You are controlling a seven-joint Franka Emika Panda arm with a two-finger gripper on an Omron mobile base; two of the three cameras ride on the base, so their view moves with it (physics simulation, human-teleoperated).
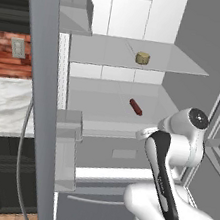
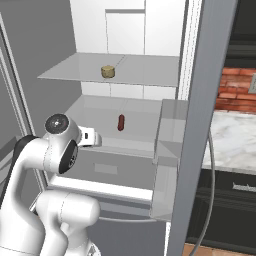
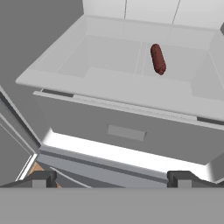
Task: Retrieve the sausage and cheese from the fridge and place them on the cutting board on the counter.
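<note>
Gripper [image 3: 112,177]: jaws spread wide, empty | sausage [image 3: 158,58]: lay ahead of gripper on fridge [image 1: 196,30] shelf, well apart, long axis pointing roughly away, slightly aslant.

Glossy white rounded arm segments, dark grey-black joint panels, round grey cap with small screws at one joint

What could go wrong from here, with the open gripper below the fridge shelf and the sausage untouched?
1. The small dark red-brown sausage lies deep on the lower grey shelf, above the open gripper; reaching straight in may clip the shelf's front lip.
2. Being a round rod, it may roll from a nudging finger.
3. The open grey fridge door stands close; a wide swing out could strike it.
</note>
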